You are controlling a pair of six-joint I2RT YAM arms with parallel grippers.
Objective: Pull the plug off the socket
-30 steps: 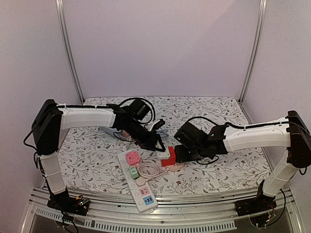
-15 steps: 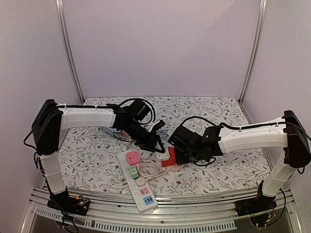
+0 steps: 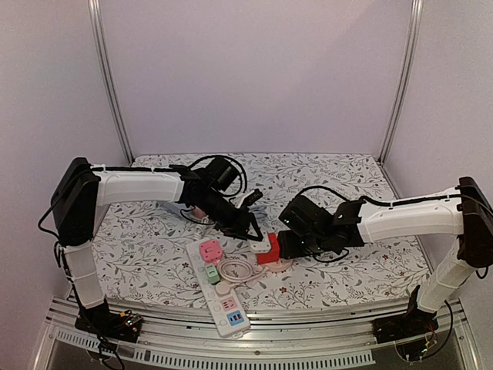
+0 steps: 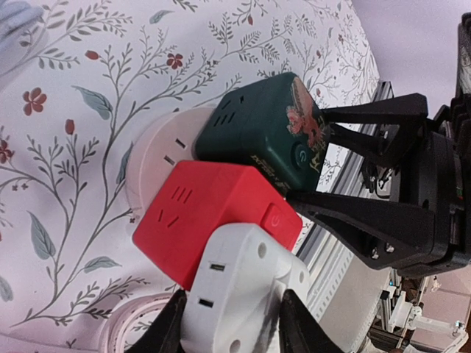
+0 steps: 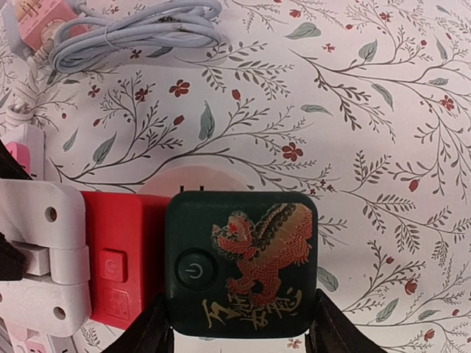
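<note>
A white plug (image 4: 235,294) sits against the side of a red socket cube (image 4: 213,217). My left gripper (image 4: 228,323) is shut on the plug, one finger on each flank. A dark green socket cube (image 5: 243,265) with a red-and-gold lion print stands flush beside the red cube (image 5: 114,257), over a pale pink round base (image 5: 213,176). My right gripper (image 5: 237,327) is shut on the green cube's two sides. From above, both grippers meet at the red cube (image 3: 267,257), left gripper (image 3: 258,236), right gripper (image 3: 282,247).
A white power strip (image 3: 219,291) with pink, green and blue cubes lies toward the near edge. Beside it is a coiled pale cable (image 3: 235,269). Another coiled grey cable (image 5: 140,33) lies beyond the green cube. The table's metal front rail (image 3: 254,339) runs close by.
My right arm shifted a little left and up, then came back right and down. The left arm and both grips look the same.
</note>
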